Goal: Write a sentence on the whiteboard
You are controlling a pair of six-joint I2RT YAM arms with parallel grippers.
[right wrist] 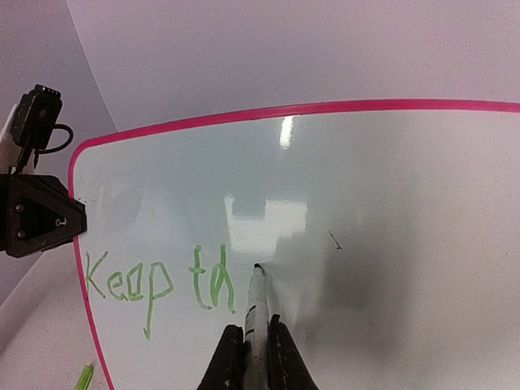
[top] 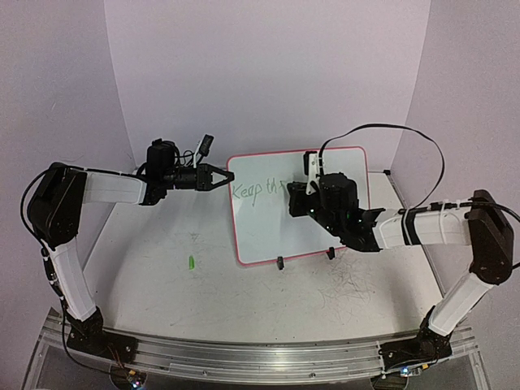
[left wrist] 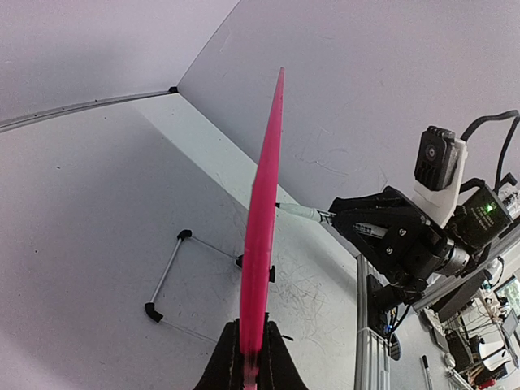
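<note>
Clamping upright whiteboard's (top: 268,231) left rim with left gripper (top: 221,179), long side level; pinching marker (right wrist: 257,302) in right gripper (right wrist: 256,353), tip boardward.

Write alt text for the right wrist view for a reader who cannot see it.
The right gripper grips a pale marker, its tip on a large white board with a thin pink rim, just right of green handwriting reading "Keep th". The left gripper clamps the board's left edge.
</note>
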